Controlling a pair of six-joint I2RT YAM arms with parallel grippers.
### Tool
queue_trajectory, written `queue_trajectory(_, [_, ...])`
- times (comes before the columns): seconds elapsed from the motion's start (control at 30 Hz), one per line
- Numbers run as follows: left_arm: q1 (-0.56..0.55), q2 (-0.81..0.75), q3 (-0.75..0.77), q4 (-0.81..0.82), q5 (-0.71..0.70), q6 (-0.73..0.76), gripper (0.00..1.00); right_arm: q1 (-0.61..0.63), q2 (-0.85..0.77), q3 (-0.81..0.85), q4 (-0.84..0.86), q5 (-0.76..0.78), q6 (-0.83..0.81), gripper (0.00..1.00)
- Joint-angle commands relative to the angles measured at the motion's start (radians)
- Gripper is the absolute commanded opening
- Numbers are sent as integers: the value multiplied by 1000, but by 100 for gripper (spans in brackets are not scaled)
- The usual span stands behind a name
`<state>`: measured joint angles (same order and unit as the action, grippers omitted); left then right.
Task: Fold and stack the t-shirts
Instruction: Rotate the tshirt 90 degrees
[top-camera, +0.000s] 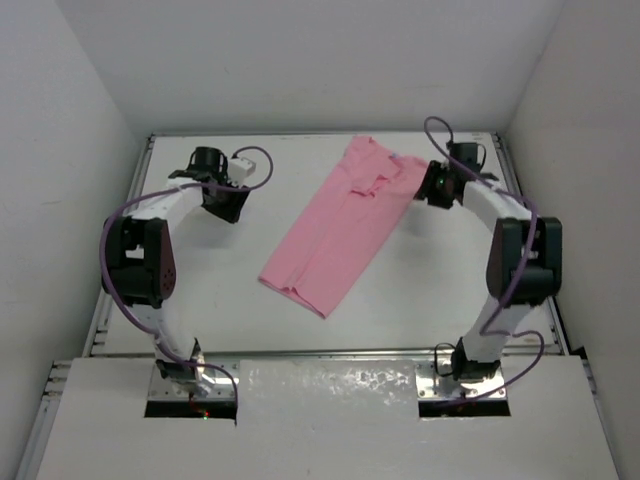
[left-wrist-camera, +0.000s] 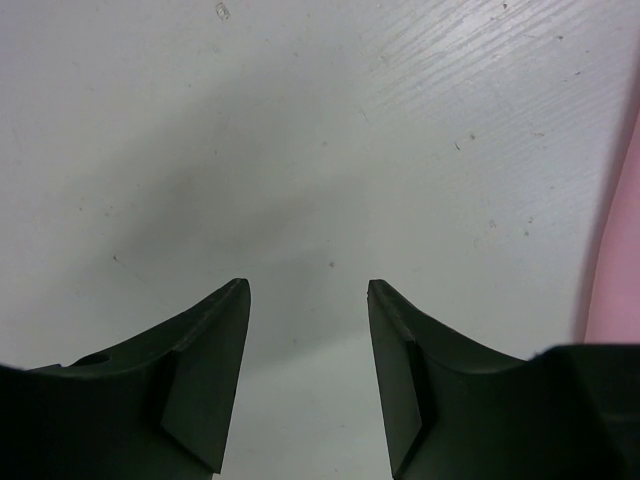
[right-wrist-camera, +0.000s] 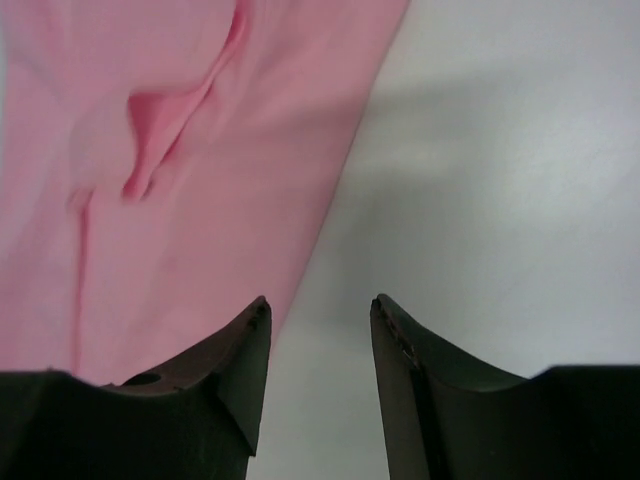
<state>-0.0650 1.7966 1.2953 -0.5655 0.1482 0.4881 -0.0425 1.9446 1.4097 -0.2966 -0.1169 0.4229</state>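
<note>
Lying slantwise from the white counter's (top-camera: 430, 290) far edge toward its middle, the plain light-pink soft cloth t-shirt (top-camera: 340, 225) looks folded lengthwise. Both the right claw (right-wrist-camera: 318, 305), straddling its edge, and the left claw (left-wrist-camera: 308, 290), over bare counter, are partly open; a shallow pinch could snag one layer, spoiling the fold.

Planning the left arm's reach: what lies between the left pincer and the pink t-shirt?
Only bare white table separates the left pincer from the t-shirt. The top view shows this, and the left wrist view agrees.
</note>
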Motion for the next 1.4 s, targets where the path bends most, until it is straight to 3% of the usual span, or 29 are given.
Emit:
queue_trajectory(0.0, [-9,-77,13,1,37,-23,49,116,-299,-318,113,-26,288,44])
queue_trajectory(0.03, [-9,-95,6,1,39,-29,49,191,-344,-492,146,-35,334,44])
queue_trajectory(0.2, [-16,-173,-71,39,65,-49,49,482,-484,-803,279,-30,638,48])
queue_trajectory(0.3, [-18,-193,-99,65,94,-36,49,588,-506,-845,292,40,752,48])
queue_trajectory(0.43, [-19,-191,-106,113,122,-25,49,690,-497,-788,182,144,770,49])
queue_trajectory(0.6, [-19,-152,-59,133,129,-45,49,814,-481,-816,228,220,945,49])
queue_trajectory(0.73, [-21,-166,-71,145,136,-97,49,848,-449,-813,181,209,955,48])
queue_trajectory(0.9, [-19,-250,-131,145,120,-108,49,852,-449,-931,312,218,999,45])
queue_trajectory(1.17, [-22,-313,-166,92,85,-71,49,854,-366,-893,379,230,982,44])
queue_trajectory(1.27, [-22,-325,-183,96,85,-68,49,852,-368,-911,366,240,984,36])
queue_trajectory(1.37, [-22,-325,-189,101,93,-65,49,852,-363,-933,378,253,998,17])
